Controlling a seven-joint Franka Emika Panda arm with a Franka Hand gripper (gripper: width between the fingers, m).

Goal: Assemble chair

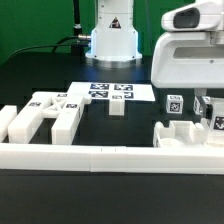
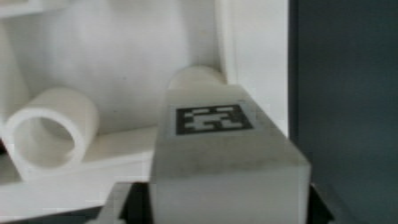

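Border rail [image 1: 100, 158] | wrist-only: gripper [image 2: 214, 205] clamps tagged leg [image 2: 222, 160] | exterior-only: marker board [image 1: 82, 92]

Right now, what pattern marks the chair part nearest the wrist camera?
A black-and-white square tag; clearest in the wrist view.

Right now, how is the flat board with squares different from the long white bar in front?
The marker board is thin, flat and carries several black-and-white tags; the border rail shows none. The rail runs across nearly the whole exterior view; the board is far shorter. The board lies farther back than the rail. Both are white, on the black table.
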